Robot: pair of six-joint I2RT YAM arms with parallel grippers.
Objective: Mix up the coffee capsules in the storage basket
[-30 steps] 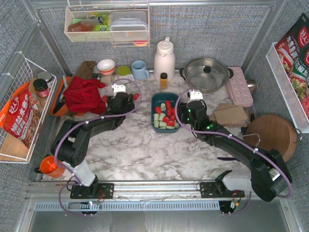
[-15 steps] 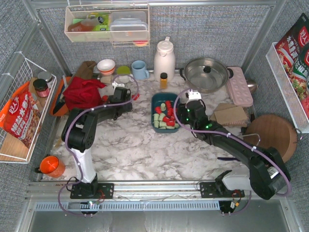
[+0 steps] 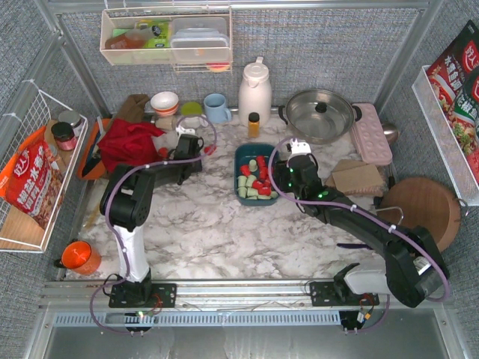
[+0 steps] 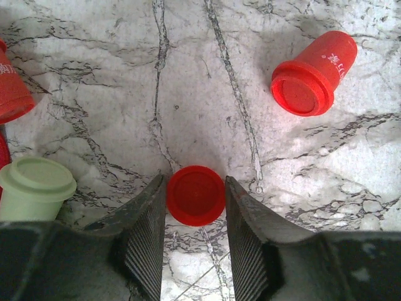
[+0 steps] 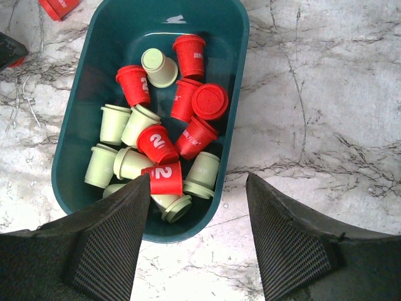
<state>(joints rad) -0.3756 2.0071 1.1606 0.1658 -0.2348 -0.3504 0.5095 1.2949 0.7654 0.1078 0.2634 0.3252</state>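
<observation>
The dark teal storage basket [image 3: 256, 147] sits mid-table, and the right wrist view shows its wall [image 5: 207, 25] around mixed red and pale green coffee capsules [image 5: 156, 143]. My right gripper [image 5: 197, 216] hangs open above the basket's near right corner, holding nothing. To the left of the basket, my left gripper [image 4: 195, 210] points down at the marble. It is closing on a red capsule [image 4: 195, 195] that stands upright on the table. Loose capsules lie around it: a red one on its side [image 4: 313, 72], a green one [image 4: 34, 188] and another red one [image 4: 9, 94].
A red cloth [image 3: 131, 146] lies just left of the left gripper. Along the back stand a light-blue mug [image 3: 217, 108], a white jug [image 3: 254, 93], a small bottle [image 3: 254, 123] and a lidded pot [image 3: 320, 114]. A round wooden board [image 3: 419, 209] lies at the right.
The left arm's elbow has swung in toward the table while the gripper stayed left of the basket. Its jaws have narrowed around the red capsule. The right arm has not moved.
</observation>
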